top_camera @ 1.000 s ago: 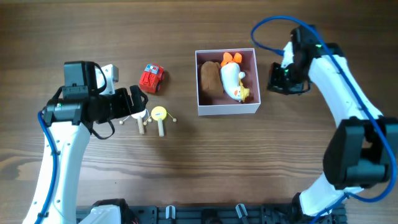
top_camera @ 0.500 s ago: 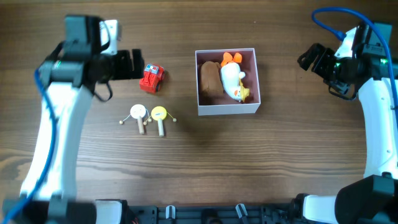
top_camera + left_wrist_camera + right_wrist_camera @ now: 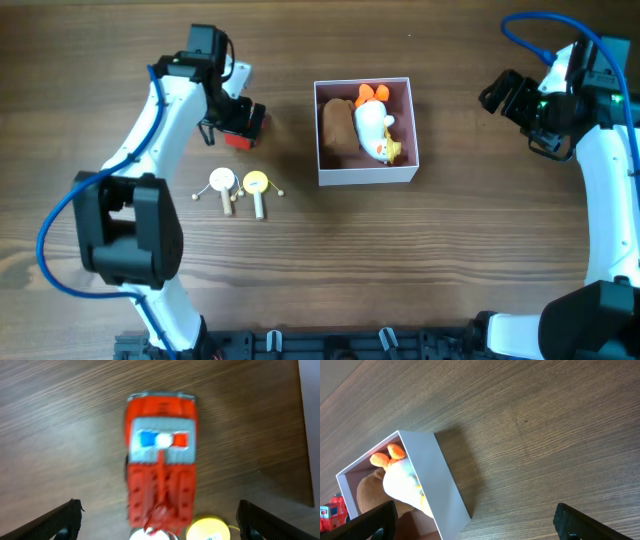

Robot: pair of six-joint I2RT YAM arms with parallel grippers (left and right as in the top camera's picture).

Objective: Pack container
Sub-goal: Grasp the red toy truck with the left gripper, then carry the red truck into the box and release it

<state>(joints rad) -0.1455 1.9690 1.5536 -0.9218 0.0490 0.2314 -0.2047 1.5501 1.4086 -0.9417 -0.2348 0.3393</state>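
Black fingers (image 3: pixel 67 517) of your left hand (image 3: pixel 160 519) are standing wide apart at the bottom corners of the wrist view, and they are holding nothing. Between them a red toy truck (image 3: pixel 160 460) is lying on the wooden table (image 3: pixel 450 270), its grey roof carrying blue, white and red lights. Neither finger is touching it. From overhead, the hand is hanging over the truck's far part, with the rest of the truck showing beside it. Just beyond the truck, toward the near edge of the table, two small wooden rattles are lying side by side, one with a white head (image 3: pixel 221 181) and one with a yellow head (image 3: pixel 256 182). The container (image 3: pixel 365 178) is sitting to the right of the truck, apart from it. It is holding a brown plush (image 3: pixel 337 130) and a white plush with orange parts (image 3: pixel 375 125), pressed together. Your right hand (image 3: pixel 500 95) is hovering well to the right of the container, its fingers spread with nothing between them
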